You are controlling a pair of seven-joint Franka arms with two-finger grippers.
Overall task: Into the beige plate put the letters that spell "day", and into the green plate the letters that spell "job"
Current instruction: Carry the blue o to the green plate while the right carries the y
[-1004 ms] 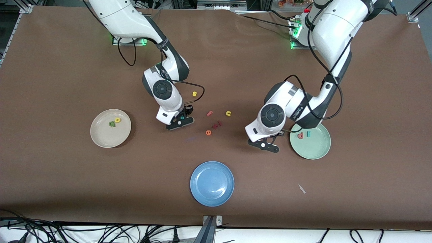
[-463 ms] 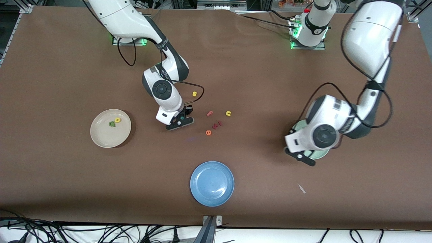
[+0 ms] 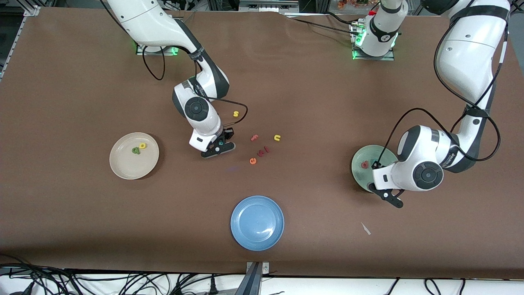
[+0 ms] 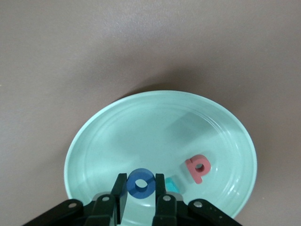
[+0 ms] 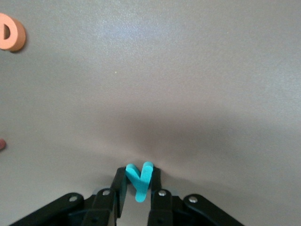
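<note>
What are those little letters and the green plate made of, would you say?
The blue o and pinkish-red b look like foam or soft rubber: thick, matte, with blunt edges. The green plate looks like smooth plastic or melamine, with a soft sheen and faint rings; ceramic can't be ruled out.

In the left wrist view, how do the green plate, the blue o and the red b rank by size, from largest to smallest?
1. green plate, by far the largest.
2. and 3. blue o and red b look about alike. The o is held up between the left gripper fingers, closer to the camera, so I do not rank them.
</note>
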